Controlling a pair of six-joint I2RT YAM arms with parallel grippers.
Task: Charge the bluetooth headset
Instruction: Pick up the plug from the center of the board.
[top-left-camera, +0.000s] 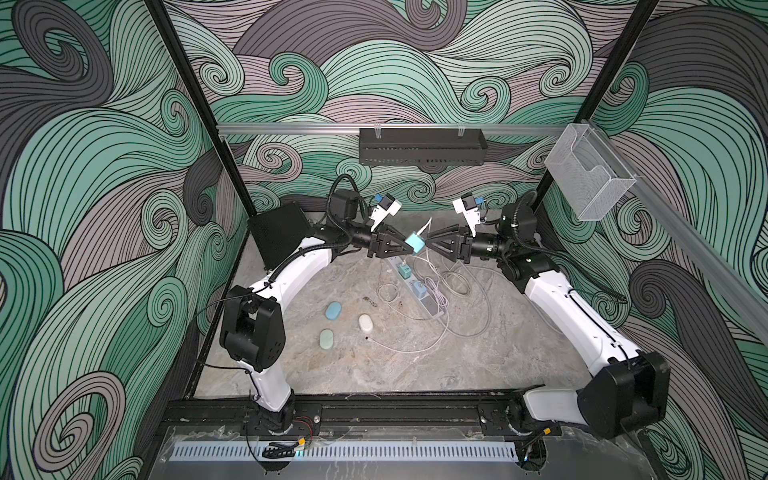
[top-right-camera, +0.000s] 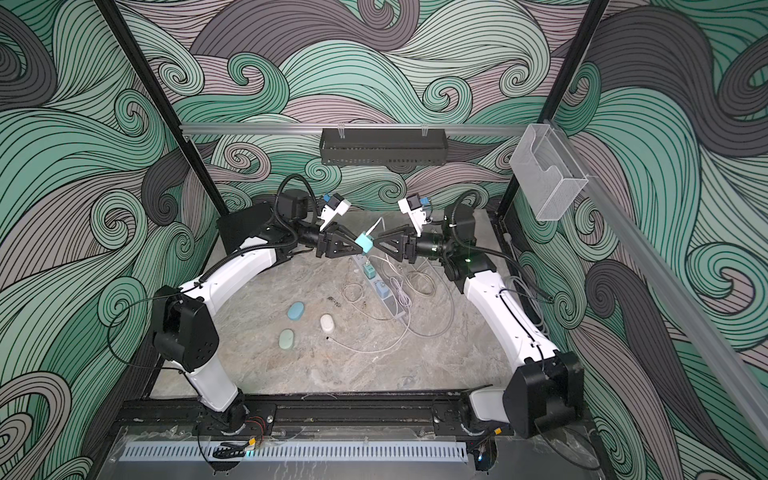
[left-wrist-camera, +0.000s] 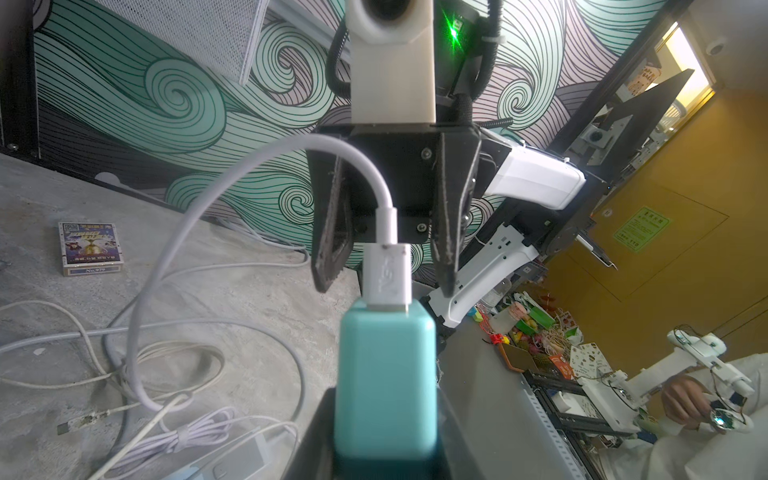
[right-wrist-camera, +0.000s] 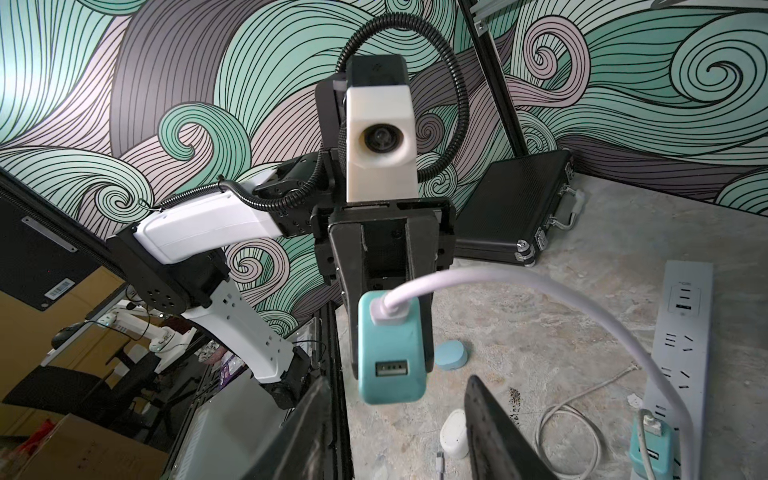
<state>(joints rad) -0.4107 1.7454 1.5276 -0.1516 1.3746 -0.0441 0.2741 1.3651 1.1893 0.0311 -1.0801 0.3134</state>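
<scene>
My left gripper (top-left-camera: 411, 247) is shut on a teal charger (top-left-camera: 414, 243), held in the air above the table's back middle. A white cable (left-wrist-camera: 174, 257) is plugged into the charger's USB plug (left-wrist-camera: 388, 274). My right gripper (top-left-camera: 430, 245) faces it, open, with its fingers (left-wrist-camera: 446, 241) on either side of that plug and apart from it. In the right wrist view the charger (right-wrist-camera: 390, 353) hangs just beyond my open fingertips (right-wrist-camera: 494, 436). Three oval headset cases lie on the table: blue (top-left-camera: 333, 310), green (top-left-camera: 326, 340) and white (top-left-camera: 365, 323).
A white power strip (top-left-camera: 432, 306) lies under the grippers with two more chargers, one teal and one light blue, plugged in. Loose white cables (top-left-camera: 457, 286) tangle around it. A black case (top-left-camera: 278, 232) leans at the back left. A card box (left-wrist-camera: 90, 248) sits near the wall.
</scene>
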